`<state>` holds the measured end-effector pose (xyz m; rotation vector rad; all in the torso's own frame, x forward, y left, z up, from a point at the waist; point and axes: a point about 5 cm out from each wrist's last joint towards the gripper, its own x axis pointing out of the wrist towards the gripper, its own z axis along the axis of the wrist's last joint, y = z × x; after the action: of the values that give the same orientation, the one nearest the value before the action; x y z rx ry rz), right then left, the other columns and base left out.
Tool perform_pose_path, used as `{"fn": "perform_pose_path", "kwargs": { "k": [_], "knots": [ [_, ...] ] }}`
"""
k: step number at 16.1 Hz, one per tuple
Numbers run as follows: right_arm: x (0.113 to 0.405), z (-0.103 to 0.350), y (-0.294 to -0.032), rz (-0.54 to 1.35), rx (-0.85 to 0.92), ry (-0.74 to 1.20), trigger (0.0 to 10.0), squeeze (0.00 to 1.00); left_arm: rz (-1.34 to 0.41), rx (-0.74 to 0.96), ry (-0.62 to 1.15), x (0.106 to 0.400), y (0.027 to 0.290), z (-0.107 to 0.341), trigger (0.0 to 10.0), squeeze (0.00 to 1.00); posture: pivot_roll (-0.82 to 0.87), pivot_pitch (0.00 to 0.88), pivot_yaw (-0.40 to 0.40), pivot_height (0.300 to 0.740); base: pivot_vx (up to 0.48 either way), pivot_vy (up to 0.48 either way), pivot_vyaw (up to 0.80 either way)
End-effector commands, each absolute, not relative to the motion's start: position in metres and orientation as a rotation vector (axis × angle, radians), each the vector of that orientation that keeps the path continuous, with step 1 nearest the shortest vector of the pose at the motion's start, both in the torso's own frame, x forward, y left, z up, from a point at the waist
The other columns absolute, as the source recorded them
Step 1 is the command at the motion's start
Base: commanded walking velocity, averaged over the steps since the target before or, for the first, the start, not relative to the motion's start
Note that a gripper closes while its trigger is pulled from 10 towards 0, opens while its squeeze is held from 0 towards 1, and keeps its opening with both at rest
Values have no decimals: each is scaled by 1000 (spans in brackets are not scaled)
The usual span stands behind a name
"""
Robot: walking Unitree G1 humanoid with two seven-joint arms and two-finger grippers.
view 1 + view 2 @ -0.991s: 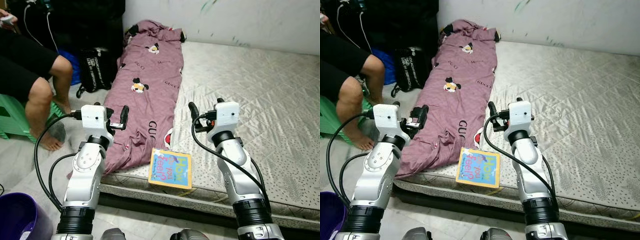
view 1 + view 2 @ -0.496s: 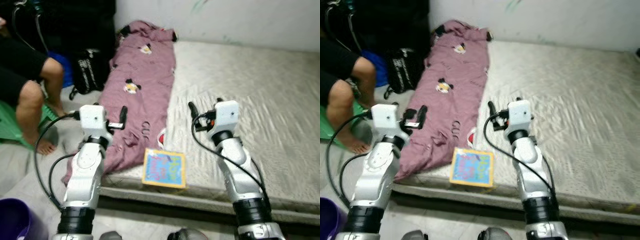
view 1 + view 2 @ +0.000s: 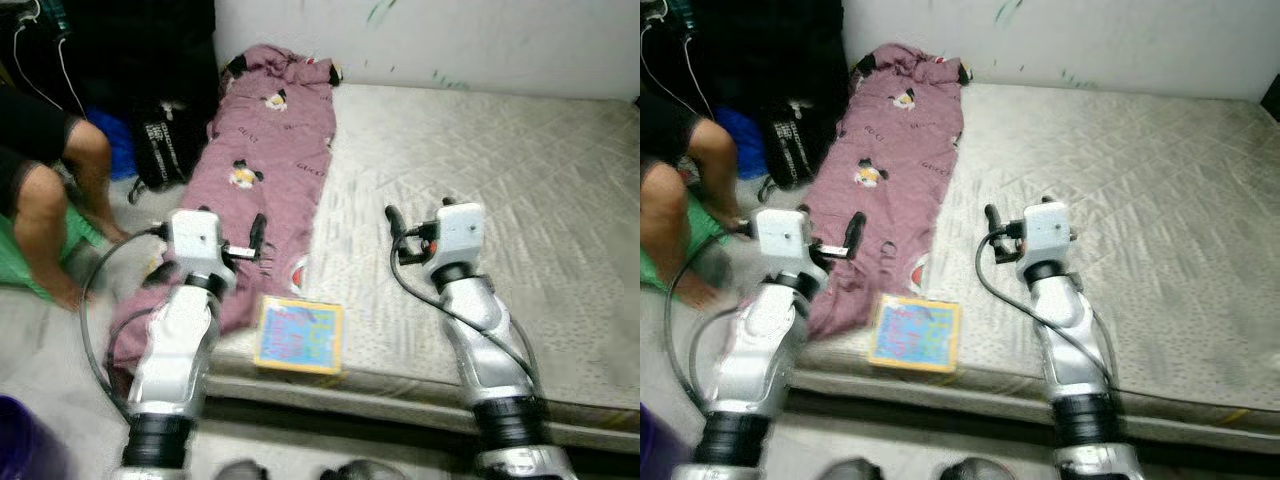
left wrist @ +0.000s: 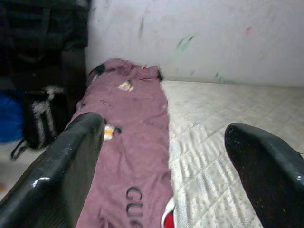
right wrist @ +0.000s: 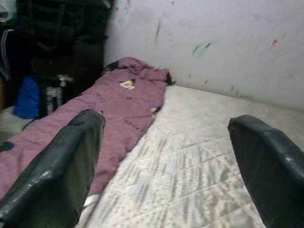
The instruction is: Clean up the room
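Both my claws hang released, fingers spread: left claw (image 4: 161,166) over the purple blanket (image 3: 270,150), right claw (image 5: 161,161) above the mattress (image 3: 480,170). A book (image 3: 297,335) lies at the mattress edge between my arms.

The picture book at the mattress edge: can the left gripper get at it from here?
Probably yes: the picture book lies uncovered beside the open left gripper, below it, nothing between.

You had a mauve blanket (image 3: 268,160) with cartoon prints and dark lettering stretched lengthwise along the mattress (image 3: 500,180) edge, its near end drooping off the side — and a colourful book (image 3: 298,335) lay flat at the mattress's front edge, just beside that end.
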<state>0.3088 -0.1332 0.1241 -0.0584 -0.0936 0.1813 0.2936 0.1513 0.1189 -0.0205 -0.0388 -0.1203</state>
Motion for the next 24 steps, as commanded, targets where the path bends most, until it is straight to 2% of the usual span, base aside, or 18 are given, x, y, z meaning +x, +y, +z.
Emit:
{"fn": "perform_pose_path", "kwargs": {
  "k": [1,13,19,24],
  "knots": [
    [310,127,-137,175,-68,-100,10000,0,-125,-24,-47,295,150,121,10000,0,-14,0,-30,740,0,-292,0],
    [311,126,-138,170,-67,-94,10000,0,-125,-31,-50,296,149,122,10000,0,-15,0,-31,740,0,-287,0],
    [312,126,-138,167,-64,-96,10000,0,-162,-51,-86,295,147,127,10000,0,-16,0,-30,740,0,0,0],
    [313,127,-138,162,-61,-98,10000,0,-176,-55,-94,295,146,127,10000,0,-17,0,-29,740,343,0,0]
  ]
}}
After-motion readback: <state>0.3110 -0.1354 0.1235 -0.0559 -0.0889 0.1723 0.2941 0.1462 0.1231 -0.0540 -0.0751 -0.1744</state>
